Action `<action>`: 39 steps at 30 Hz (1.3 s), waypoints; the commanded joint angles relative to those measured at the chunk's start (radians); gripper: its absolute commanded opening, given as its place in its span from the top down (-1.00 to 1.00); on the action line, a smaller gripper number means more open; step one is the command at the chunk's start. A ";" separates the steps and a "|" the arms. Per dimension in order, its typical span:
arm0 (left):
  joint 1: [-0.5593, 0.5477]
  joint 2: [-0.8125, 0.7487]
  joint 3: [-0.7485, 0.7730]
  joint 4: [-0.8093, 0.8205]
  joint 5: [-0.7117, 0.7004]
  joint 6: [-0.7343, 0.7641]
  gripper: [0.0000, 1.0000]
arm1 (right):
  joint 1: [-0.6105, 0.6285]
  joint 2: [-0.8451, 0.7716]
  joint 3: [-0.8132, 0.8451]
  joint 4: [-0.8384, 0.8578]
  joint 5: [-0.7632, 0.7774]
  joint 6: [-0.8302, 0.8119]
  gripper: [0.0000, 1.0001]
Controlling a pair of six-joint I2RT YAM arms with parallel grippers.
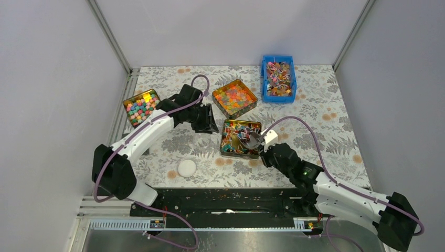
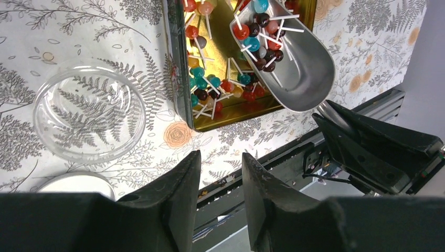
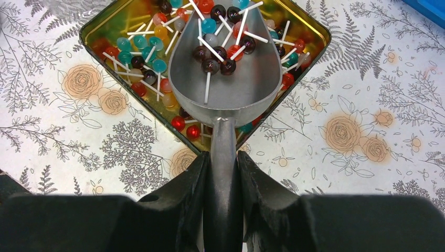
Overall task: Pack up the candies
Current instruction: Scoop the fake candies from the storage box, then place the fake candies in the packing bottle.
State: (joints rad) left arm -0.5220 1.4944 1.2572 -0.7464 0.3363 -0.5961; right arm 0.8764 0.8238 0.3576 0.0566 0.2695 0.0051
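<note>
Left gripper [image 2: 218, 173]: spread apart, holds nothing; clear bowl [image 2: 89, 110] just ahead, off to its side. Right gripper [image 3: 223, 168]: clamped tight on the scoop [image 3: 225, 97] handle. Might spill on the way to the bowl if tipped or jerked, because of the full load. Candies [image 3: 211, 65]: in the scoop right ahead of it, more below in the gold tin [image 2: 176, 68].

A table [image 1: 341, 131] covered in a pale cloth printed with grey ferns and orange roses fills the middle of the top view. Plain pale grey walls [image 1: 52, 79] close it in at the back and both sides, joined by slanting aluminium posts [image 1: 109, 35]. A black rail [image 1: 210, 198] crosses the lower frame above a grey metal sheet [image 1: 236, 241]. The light is soft and even.
</note>
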 commanded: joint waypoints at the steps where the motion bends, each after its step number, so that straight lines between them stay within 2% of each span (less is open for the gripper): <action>1: 0.022 -0.104 -0.036 0.077 -0.020 -0.008 0.29 | 0.003 -0.058 -0.001 0.046 -0.003 0.001 1.00; 7: 0.054 -0.232 -0.109 0.124 -0.050 0.008 0.22 | 0.003 -0.084 0.011 0.017 -0.010 0.000 1.00; 14: 0.085 -0.397 -0.212 0.169 -0.095 0.042 -0.13 | 0.003 -0.087 0.031 0.004 -0.022 -0.031 1.00; 21: 0.108 -0.501 -0.264 0.179 -0.126 0.065 -0.20 | 0.003 -0.095 0.044 -0.012 -0.030 -0.041 1.00; 25: 0.118 -0.565 -0.281 0.189 -0.165 0.059 -0.32 | 0.003 -0.097 0.055 -0.024 -0.038 -0.057 1.00; 34: 0.139 -0.628 -0.288 0.155 -0.281 0.064 -0.75 | 0.003 -0.109 0.067 -0.045 -0.043 -0.060 1.00; 35: 0.142 -0.633 -0.287 0.153 -0.295 0.065 -0.91 | 0.003 -0.111 0.068 -0.049 -0.043 -0.062 1.00; 36: 0.145 -0.639 -0.286 0.154 -0.306 0.064 -0.96 | 0.003 -0.114 0.069 -0.050 -0.043 -0.063 1.00; 39: 0.155 -0.641 -0.279 0.154 -0.306 0.089 -0.98 | 0.002 -0.123 0.069 -0.081 -0.044 -0.067 1.00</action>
State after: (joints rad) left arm -0.3820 0.8722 0.9707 -0.6312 0.0875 -0.5404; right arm 0.8764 0.7292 0.3637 -0.0311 0.2234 -0.0463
